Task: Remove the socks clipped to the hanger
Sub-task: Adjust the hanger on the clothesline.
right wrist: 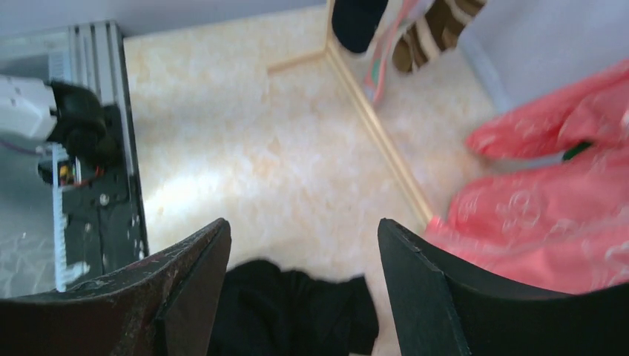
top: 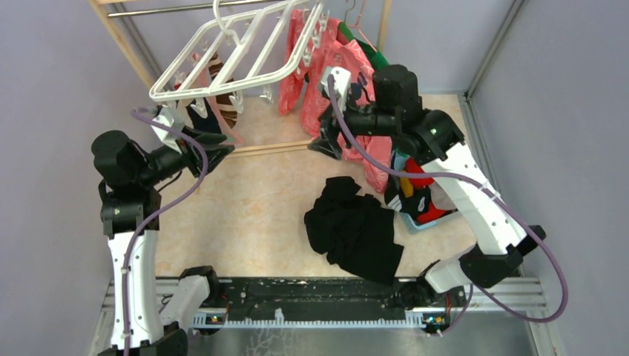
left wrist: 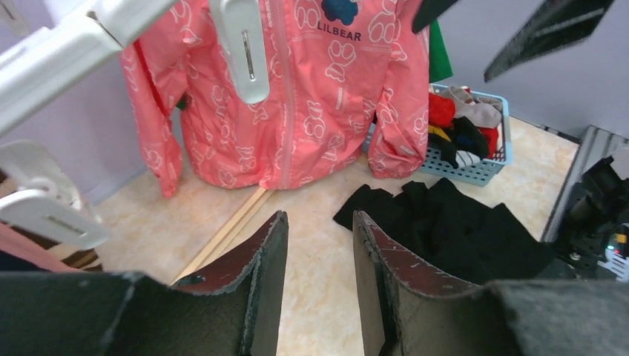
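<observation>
The white hanger hangs tilted from the rail at the back left. Socks are clipped under it: a dark navy one, a brown striped one and a pale pink one. My left gripper sits just below these socks, open with only floor between its fingers. White clips and a hanger bar show above it. My right gripper hovers right of the hanger by the pink jacket, open and empty. The right wrist view shows the navy sock and the striped sock far off.
A pink printed jacket and a green garment hang right of the hanger. A black cloth heap lies mid-floor. A blue basket holding loose socks sits under the right arm. A wooden frame rail crosses the floor.
</observation>
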Tool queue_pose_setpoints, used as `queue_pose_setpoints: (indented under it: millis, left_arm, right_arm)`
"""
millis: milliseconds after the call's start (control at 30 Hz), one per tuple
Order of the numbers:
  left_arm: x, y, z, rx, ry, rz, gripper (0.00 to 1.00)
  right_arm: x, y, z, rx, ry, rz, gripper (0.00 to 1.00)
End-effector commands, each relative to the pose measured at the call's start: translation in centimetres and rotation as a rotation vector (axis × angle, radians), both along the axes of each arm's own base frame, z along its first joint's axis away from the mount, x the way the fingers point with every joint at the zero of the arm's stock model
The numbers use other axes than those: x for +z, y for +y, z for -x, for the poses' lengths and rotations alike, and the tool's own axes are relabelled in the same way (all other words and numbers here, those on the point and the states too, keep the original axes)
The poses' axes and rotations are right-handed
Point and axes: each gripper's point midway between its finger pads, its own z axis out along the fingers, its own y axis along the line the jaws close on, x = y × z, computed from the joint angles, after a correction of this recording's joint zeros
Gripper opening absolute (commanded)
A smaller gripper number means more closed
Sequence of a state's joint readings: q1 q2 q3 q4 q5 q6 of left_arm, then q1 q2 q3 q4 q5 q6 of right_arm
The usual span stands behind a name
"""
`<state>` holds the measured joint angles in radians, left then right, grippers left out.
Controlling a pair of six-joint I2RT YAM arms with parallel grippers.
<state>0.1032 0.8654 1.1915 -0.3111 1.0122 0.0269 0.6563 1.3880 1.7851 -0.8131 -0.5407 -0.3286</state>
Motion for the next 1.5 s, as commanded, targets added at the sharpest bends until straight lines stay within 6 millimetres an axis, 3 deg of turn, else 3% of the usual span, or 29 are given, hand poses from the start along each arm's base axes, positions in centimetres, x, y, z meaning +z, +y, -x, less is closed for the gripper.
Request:
queue_pose_setpoints:
  millis: [0, 100, 200, 400, 567, 833, 1100, 1333, 1467]
  left_arm:
    - [0.3, 0.8, 2.4, 0.012, -0.064, -0.099, 0.45]
    - [0.2, 1.6, 3.3, 0.039, -0.077, -0.148, 0.49]
    - [0.1, 2.2, 3.6, 0.068, -0.076, -0.160, 0.52]
    - [0.1, 2.7, 3.5, 0.082, -0.065, -0.129, 0.52]
    - [0.1, 3.1, 3.7, 0.106, -0.061, -0.121, 0.53]
    - [-0.7, 5.4, 2.8, 0.267, -0.033, -0.156, 0.58]
    - [-0.9, 7.0, 2.1, 0.369, -0.011, -0.168, 0.59]
    - [-0.6, 9.2, 1.2, 0.501, -0.005, -0.178, 0.59]
    - [-0.5, 9.4, 1.2, 0.516, -0.002, -0.175, 0.59]
  right_arm:
    - [7.1, 3.5, -0.7, 0.001, -0.098, -0.182, 0.73]
    - [9.8, 5.3, -0.6, 0.020, -0.095, -0.305, 0.72]
    - [11.2, 7.0, -0.8, 0.037, -0.075, -0.354, 0.71]
    - [12.1, 9.0, -2.5, -0.004, -0.077, -0.387, 0.71]
    - [11.9, 9.1, -4.5, -0.094, -0.071, -0.401, 0.70]
    - [13.5, 7.0, -6.7, -0.278, -0.105, -0.429, 0.57]
    - [13.5, 4.3, -9.3, -0.414, -0.083, -0.457, 0.54]
    - [14.3, 1.5, -10.7, -0.477, -0.097, -0.480, 0.52]
    - [15.1, -0.3, -11.7, -0.519, -0.136, -0.488, 0.51]
